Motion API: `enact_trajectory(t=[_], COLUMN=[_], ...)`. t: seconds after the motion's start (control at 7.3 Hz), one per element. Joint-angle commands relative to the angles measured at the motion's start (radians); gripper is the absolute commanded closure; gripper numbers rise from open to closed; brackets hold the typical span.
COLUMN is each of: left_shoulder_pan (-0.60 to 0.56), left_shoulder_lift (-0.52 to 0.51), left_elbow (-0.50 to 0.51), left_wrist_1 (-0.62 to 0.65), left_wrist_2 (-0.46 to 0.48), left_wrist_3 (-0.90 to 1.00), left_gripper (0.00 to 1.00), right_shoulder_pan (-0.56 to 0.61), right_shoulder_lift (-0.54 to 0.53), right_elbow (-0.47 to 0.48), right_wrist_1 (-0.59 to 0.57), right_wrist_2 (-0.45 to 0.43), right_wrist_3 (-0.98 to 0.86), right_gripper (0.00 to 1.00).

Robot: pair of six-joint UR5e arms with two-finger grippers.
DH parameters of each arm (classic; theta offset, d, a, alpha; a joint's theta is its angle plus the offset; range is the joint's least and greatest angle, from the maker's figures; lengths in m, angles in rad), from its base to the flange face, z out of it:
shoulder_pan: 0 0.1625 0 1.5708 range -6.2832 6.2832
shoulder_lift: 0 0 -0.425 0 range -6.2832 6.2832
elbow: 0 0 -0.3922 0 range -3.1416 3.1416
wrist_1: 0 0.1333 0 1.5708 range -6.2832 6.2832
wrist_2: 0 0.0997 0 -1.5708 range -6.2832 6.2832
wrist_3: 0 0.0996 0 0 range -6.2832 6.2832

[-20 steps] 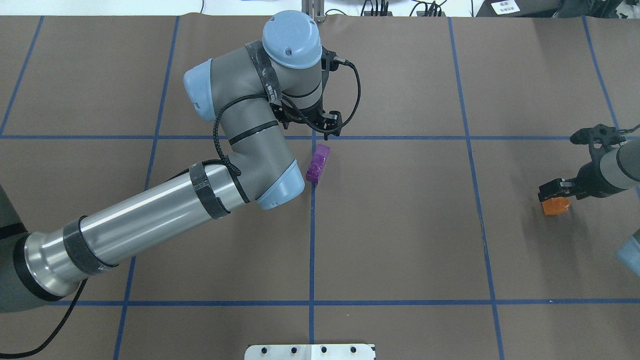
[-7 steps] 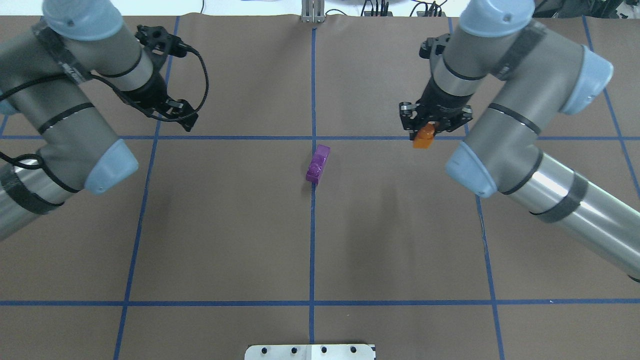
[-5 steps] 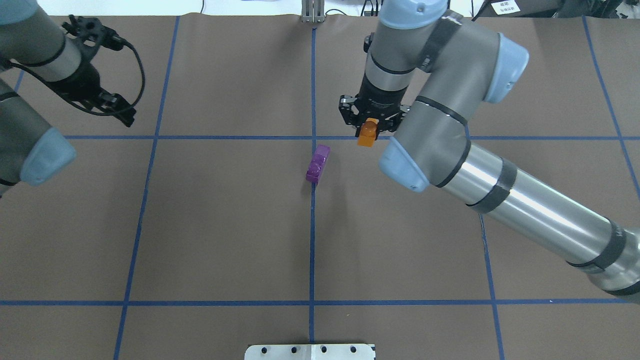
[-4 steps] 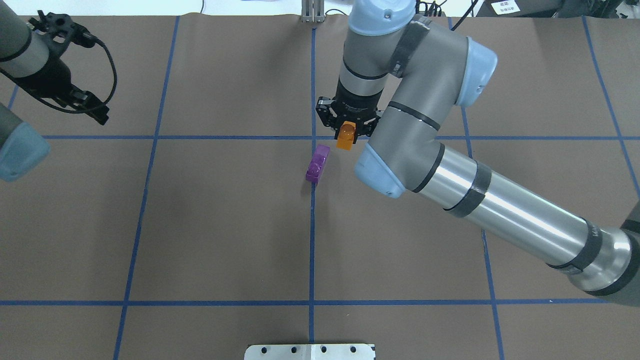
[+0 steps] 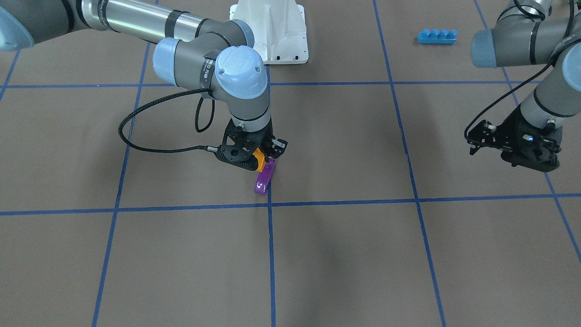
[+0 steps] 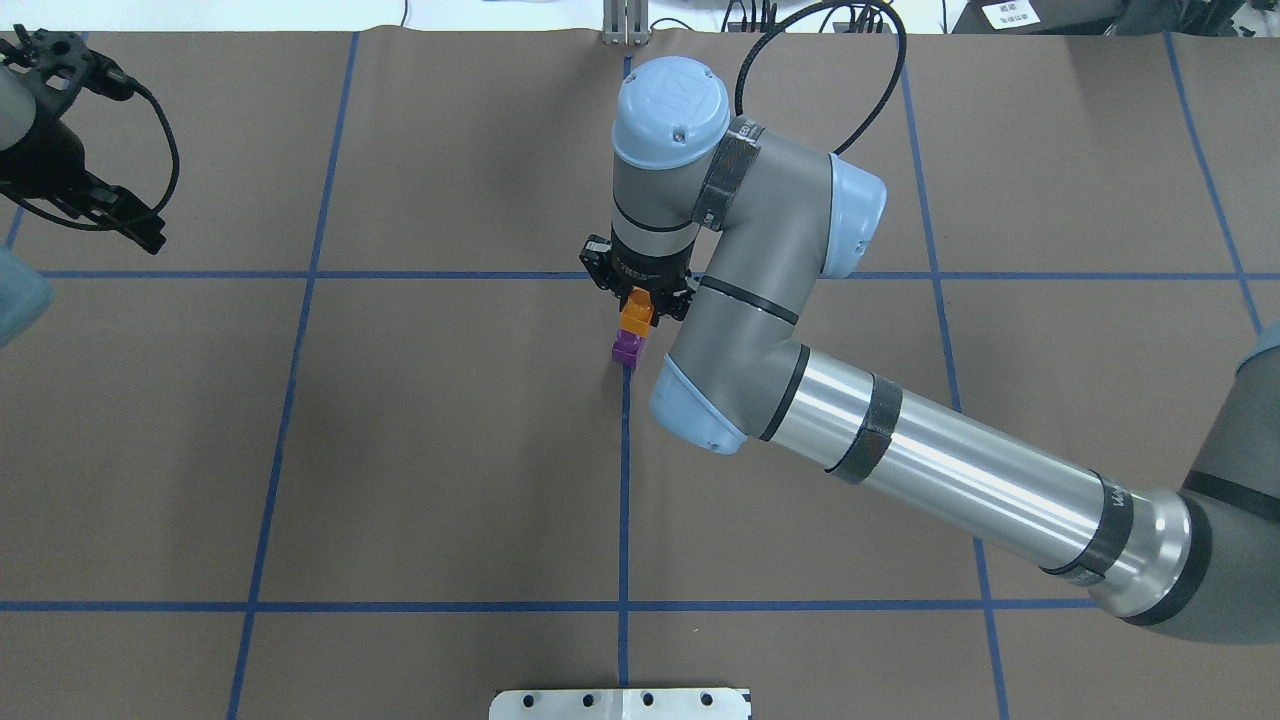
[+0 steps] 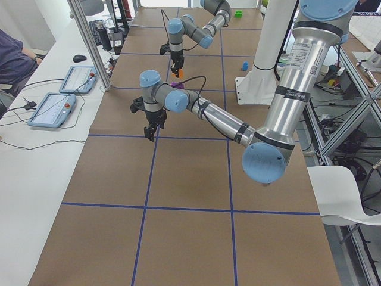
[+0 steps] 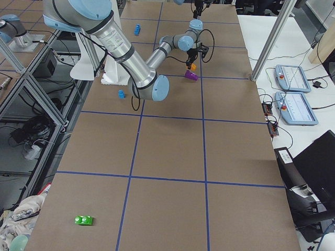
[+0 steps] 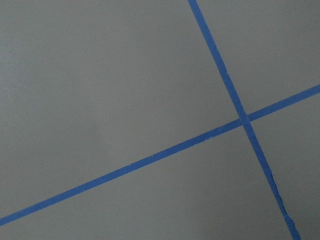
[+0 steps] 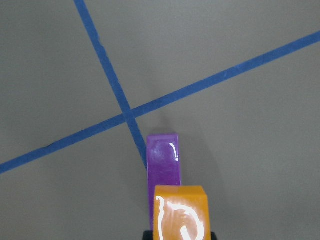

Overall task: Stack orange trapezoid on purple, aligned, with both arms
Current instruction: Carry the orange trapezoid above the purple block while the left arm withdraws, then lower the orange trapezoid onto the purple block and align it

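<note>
The purple brick (image 6: 628,348) lies on the brown table by the centre blue line; it also shows in the front view (image 5: 264,178) and the right wrist view (image 10: 163,160). My right gripper (image 6: 637,300) is shut on the orange trapezoid (image 6: 635,312) and holds it just over the purple brick's far end. The orange trapezoid (image 10: 180,212) covers part of the purple brick from above. I cannot tell whether they touch. My left gripper (image 6: 130,215) is open and empty, far off at the table's left side.
A long blue four-stud brick (image 5: 436,36) lies near the robot's side, under the left arm. A small blue brick (image 8: 121,94) sits by the white base (image 5: 272,27). A green brick (image 8: 84,220) lies at the table's far right end.
My right arm has carried the orange trapezoid leftward from the table's right side to over the purple brick. My left arm has drawn back from the purple brick to the far left.
</note>
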Motion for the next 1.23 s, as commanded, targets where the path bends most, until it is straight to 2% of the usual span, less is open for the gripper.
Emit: enact_trajectory(t=[0.0,0.27,1.1], left_shoulder_pan=[0.0,0.0,0.001], left_shoulder_lift=[0.0,0.0,0.001], left_elbow=[0.002,0.002,0.019], left_wrist_1=[-0.002,-0.003,-0.008], left_wrist_2=[0.0,0.003,0.0], left_wrist_3=[0.0,0.002,0.008], left_gripper=[0.0,0.0,0.0], right_shoulder_pan=[-0.014,-0.019,-0.023], right_shoulder_lift=[0.011,0.086,0.074], right_elbow=[-0.034,-0.136,-0.127], right_wrist_1=[0.008,0.011,0.009], right_wrist_2=[-0.026,-0.045,-0.045], right_wrist_3=[0.044,0.046,0.007], right_gripper=[1.0,1.0,1.0])
